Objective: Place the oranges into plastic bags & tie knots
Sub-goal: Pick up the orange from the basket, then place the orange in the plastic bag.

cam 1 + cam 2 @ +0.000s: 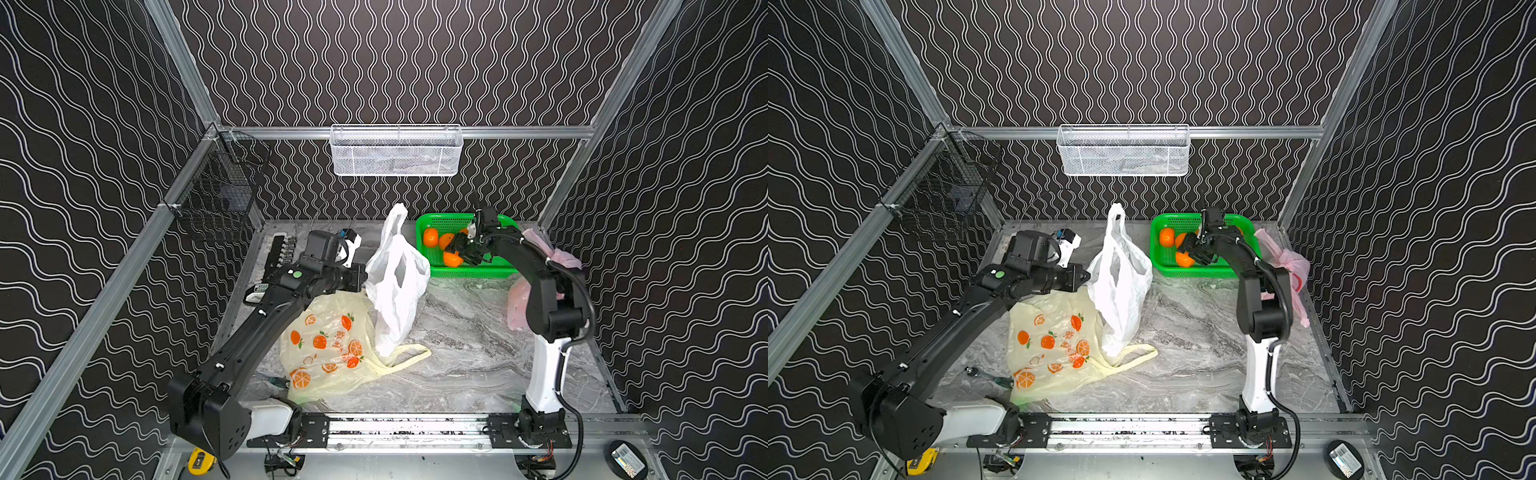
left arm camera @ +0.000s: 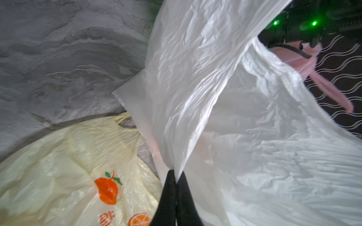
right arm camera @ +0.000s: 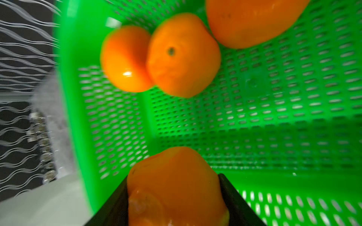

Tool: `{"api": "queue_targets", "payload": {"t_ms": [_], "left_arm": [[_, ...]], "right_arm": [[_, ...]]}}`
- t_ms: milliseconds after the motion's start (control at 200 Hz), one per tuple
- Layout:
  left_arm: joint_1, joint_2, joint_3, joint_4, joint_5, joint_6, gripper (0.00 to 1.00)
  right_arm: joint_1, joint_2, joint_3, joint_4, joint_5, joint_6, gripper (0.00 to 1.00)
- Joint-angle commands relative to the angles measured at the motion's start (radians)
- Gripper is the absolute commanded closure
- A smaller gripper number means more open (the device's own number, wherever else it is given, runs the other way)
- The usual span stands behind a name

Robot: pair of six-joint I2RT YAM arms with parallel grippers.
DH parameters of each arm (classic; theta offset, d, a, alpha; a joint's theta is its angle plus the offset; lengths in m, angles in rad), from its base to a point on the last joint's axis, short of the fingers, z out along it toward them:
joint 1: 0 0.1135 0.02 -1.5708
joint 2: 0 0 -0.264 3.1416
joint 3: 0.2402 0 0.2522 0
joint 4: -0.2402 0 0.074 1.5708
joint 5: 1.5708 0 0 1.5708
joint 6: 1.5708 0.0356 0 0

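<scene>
A: The white bag [image 1: 395,286] is standing mid-table, the left gripper [image 2: 177,174] pinching its edge, fingers together; the yellow bag [image 1: 328,345] is lying flat beside it.

B: In the green basket [image 1: 469,272] the right gripper [image 3: 172,182] is clamping an orange [image 3: 176,162]. It should be lifting straight up, squeezing gently, clearing the basket before heading bagward.

A: The pink bag [image 1: 1287,257] is hiding partly behind the right arm, and that arm is covering some oranges [image 3: 182,54], so I'm not counting them.

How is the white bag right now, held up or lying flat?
Held up. The left tool is pinched shut on the white bag at its edge, and it stands tall beside the yellow bag, which lies flat.
</scene>
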Motion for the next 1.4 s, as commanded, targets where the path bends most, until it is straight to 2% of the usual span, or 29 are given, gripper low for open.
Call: {"api": "queue_targets", "payload": {"t_ms": [0,210,340,480,601,716,901,946,1101,1231,1396], "left_arm": [[0.014,-0.02,-0.037,0.144,0.128,-0.084,1.0],[0.06,-0.049,-0.122,0.32,0.255,-0.19,1.0],[0.069,-0.045,-0.131,0.351,0.278,-0.204,1.0],[0.07,-0.031,-0.131,0.348,0.283,-0.185,1.0],[0.07,-0.032,-0.139,0.353,0.284,-0.184,1.0],[0.071,-0.028,-0.137,0.346,0.289,-0.175,1.0],[0.072,-0.033,-0.133,0.315,0.273,-0.151,1.0],[0.072,-0.031,-0.122,0.279,0.251,-0.135,1.0],[0.072,-0.017,-0.09,0.198,0.187,-0.08,1.0],[0.072,-0.008,-0.057,0.135,0.151,-0.029,1.0],[0.072,-0.003,-0.016,0.055,0.067,0.031,1.0]], "right_arm": [[-0.003,-0.148,-0.085,0.066,-0.033,-0.022,0.46],[0.015,-0.439,-0.256,0.164,-0.17,-0.053,0.46],[0.051,-0.558,-0.285,0.192,-0.224,-0.079,0.45],[0.122,-0.562,-0.217,0.172,-0.336,-0.115,0.44],[0.233,-0.512,-0.13,0.111,-0.341,-0.177,0.44],[0.326,-0.452,-0.077,0.085,-0.305,-0.206,0.43],[0.37,-0.356,-0.044,0.065,-0.267,-0.196,0.39],[0.375,-0.334,-0.027,0.043,-0.262,-0.205,0.34],[0.387,-0.342,-0.002,0.009,-0.189,-0.22,0.0],[0.387,-0.41,-0.034,0.021,-0.109,-0.216,0.0],[0.376,-0.528,-0.106,0.027,0.11,-0.204,0.0]]}}
